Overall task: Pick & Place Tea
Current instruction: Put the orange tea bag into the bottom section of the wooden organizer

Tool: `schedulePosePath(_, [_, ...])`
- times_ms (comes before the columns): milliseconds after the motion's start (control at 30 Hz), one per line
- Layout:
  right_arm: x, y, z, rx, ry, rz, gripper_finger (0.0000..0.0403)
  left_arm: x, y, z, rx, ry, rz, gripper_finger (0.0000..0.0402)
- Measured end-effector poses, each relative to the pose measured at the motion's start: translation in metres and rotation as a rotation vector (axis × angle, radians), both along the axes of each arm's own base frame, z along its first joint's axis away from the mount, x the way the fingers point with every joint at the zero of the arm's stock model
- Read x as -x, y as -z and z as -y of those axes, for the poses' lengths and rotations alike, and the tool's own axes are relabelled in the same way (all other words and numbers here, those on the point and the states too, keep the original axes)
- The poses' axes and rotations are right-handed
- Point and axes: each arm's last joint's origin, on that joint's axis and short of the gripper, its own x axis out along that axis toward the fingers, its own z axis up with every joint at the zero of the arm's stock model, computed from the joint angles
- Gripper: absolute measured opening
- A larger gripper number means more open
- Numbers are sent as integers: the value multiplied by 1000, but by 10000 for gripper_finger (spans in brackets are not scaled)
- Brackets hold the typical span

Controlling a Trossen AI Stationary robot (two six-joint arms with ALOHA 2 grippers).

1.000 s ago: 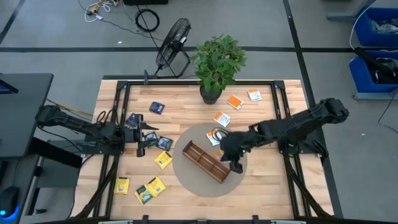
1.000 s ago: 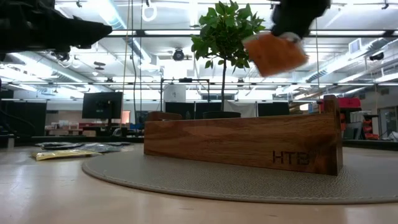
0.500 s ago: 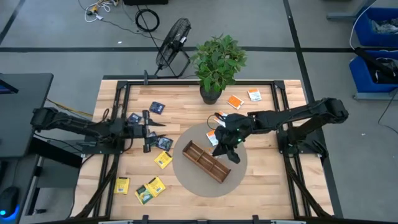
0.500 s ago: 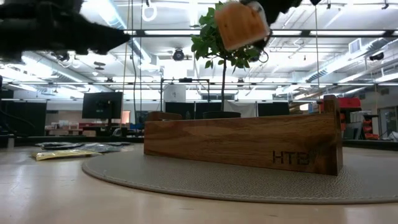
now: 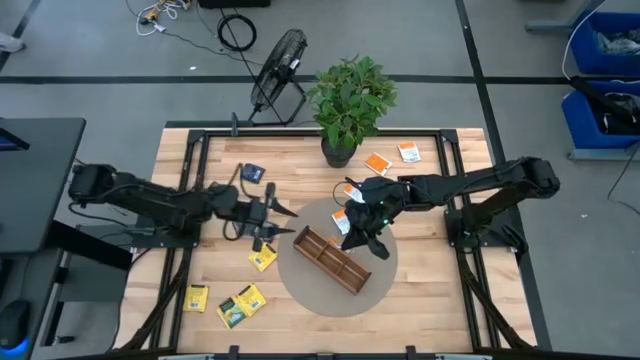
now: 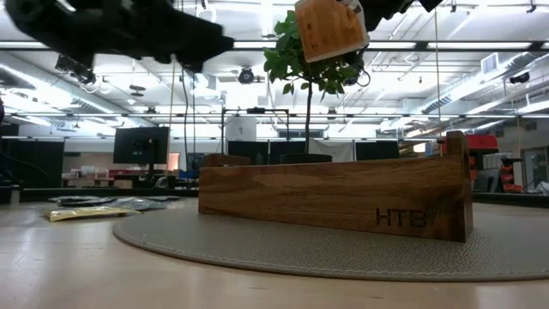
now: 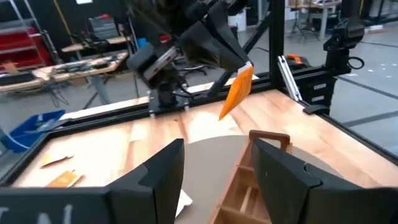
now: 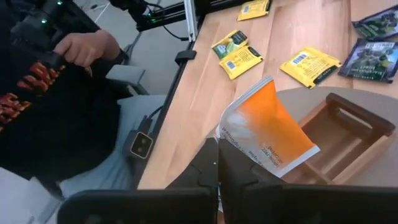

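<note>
Bright ceiling strip lights (image 6: 480,45) glare in the low view; the dark arm (image 6: 111,30) overhead blurs; the pale wooden tabletop (image 5: 440,290) is evenly lit.

Two dark, slim, jointed arms; matte black links. Left gripper (image 7: 214,180): broad, flat black fingers (image 7: 158,177). Right gripper (image 8: 219,163): black fingers too, smooth-faced.

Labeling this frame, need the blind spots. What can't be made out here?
- High view: the right gripper hides its orange sachet.
- Low view: the wooden tray wall hides its compartments.
- Left gripper: open, but its fingers cover the tray's near end in the left wrist view.
</note>
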Motion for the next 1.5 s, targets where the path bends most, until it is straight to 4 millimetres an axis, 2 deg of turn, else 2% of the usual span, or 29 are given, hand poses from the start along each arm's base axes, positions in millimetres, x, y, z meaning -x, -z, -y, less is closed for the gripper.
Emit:
schedulePosePath(167, [0,0,1,33,10,14,0,-25,-4,3,12,55,-15,193])
schedulePosePath(367, [0,0,0,48,-2,28,0,-45,-8,5,16,81,10,193])
schedulePosePath(633, [-3,-4,4,57,7,80,0,-77,-2,7,15,111,-19,193])
schedulePosePath(900, [-3,-3,6,65,25,72,0,-87,-2,10,22,203,-19,190])
schedulePosePath(1000, [-3,-3,6,68,25,69,0,-87,-2,10,20,203,-14,168])
schedulePosePath(1067, [-3,-3,6,78,33,72,0,-87,-3,10,18,203,-4,139])
schedulePosePath(1267, [-3,-2,7,94,43,76,0,-87,-3,10,5,215,-2,20])
schedulePosePath(1400, [-4,-3,6,94,35,85,7,-87,-3,10,12,217,-3,16])
schedulePosePath(1500, [-2,-5,1,115,11,109,30,-87,-3,10,31,214,-8,12])
